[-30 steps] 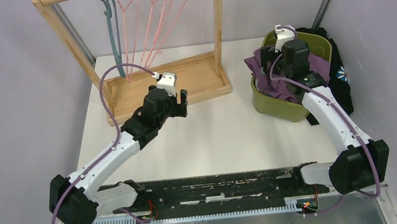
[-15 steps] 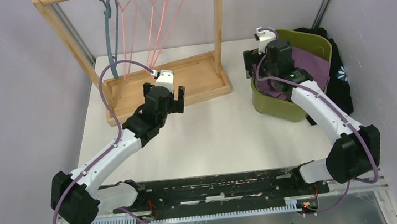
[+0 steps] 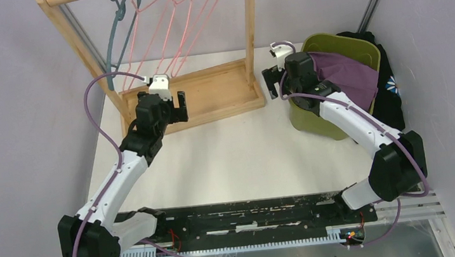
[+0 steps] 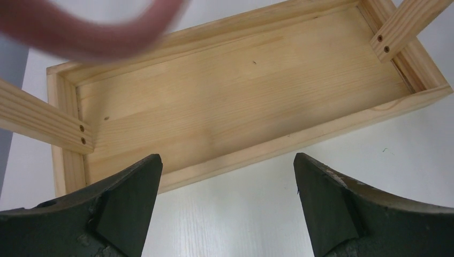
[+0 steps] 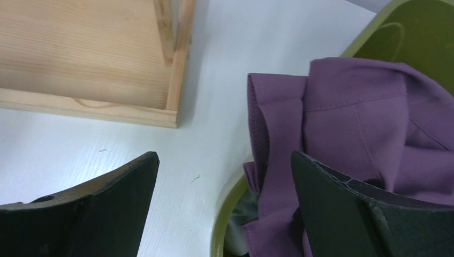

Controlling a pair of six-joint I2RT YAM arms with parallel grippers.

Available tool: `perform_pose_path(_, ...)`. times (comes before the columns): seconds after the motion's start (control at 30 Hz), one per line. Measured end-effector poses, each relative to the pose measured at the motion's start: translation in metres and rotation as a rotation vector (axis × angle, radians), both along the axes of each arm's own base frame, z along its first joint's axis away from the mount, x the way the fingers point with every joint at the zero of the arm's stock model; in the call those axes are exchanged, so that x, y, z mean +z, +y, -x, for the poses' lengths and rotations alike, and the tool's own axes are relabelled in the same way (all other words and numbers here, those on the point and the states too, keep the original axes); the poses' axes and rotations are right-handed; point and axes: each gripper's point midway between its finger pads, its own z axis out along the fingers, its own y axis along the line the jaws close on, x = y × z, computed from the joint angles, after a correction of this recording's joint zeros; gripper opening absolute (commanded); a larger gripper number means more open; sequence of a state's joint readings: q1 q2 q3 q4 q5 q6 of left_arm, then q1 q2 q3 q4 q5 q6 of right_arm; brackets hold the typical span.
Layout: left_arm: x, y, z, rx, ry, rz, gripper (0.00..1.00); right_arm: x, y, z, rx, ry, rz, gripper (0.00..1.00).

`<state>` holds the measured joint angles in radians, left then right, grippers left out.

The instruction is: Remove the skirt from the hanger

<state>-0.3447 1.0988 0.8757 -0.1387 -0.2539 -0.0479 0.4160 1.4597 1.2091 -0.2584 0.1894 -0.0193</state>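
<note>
The purple skirt [image 3: 347, 72] lies crumpled in the green bin [image 3: 317, 121], off any hanger; it fills the right of the right wrist view [image 5: 364, 123]. Several bare pink hangers [image 3: 169, 26] and a teal hanger [image 3: 115, 41] hang tilted on the wooden rack. My right gripper [image 3: 274, 80] is open and empty, just left of the bin's rim [image 5: 225, 227], with its jaws [image 5: 225, 171] straddling the rim and the skirt's edge. My left gripper [image 3: 164, 106] is open and empty over the rack's front edge [image 4: 227, 176].
The rack's wooden base tray [image 3: 221, 94] sits at the back centre, also in the left wrist view [image 4: 241, 101] and the right wrist view [image 5: 80, 59]. A blurred pink hanger [image 4: 91, 27] hangs near the left wrist camera. Dark cloth [image 3: 390, 95] lies behind the bin.
My right gripper has moved left and down at the bin's rim, leaving the skirt inside. My left gripper has moved left and back toward the rack. The hangers have swung.
</note>
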Motion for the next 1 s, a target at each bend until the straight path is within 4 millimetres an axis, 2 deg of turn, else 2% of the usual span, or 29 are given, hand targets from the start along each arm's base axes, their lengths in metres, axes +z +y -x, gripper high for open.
perform_pose_path(0.37, -0.01, -0.018, -0.002, -0.089, 0.031, 0.026, 0.99, -0.004, -0.022, -0.003, -0.131, -0.026, 0.038, 1.0)
perform_pose_path(0.6, -0.013, -0.027, -0.002, -0.136, 0.044, 0.042, 1.0, -0.011, -0.043, -0.006, -0.28, -0.037, 0.103, 1.0)
perform_pose_path(0.8, -0.023, -0.032, -0.003, -0.155, 0.073, 0.042, 1.0, -0.023, -0.052, -0.006, -0.334, -0.013, 0.17, 1.0)
perform_pose_path(1.0, -0.023, -0.034, -0.002, -0.165, 0.075, 0.046, 1.0, -0.017, -0.052, -0.007, -0.346, -0.023, 0.173, 1.0)
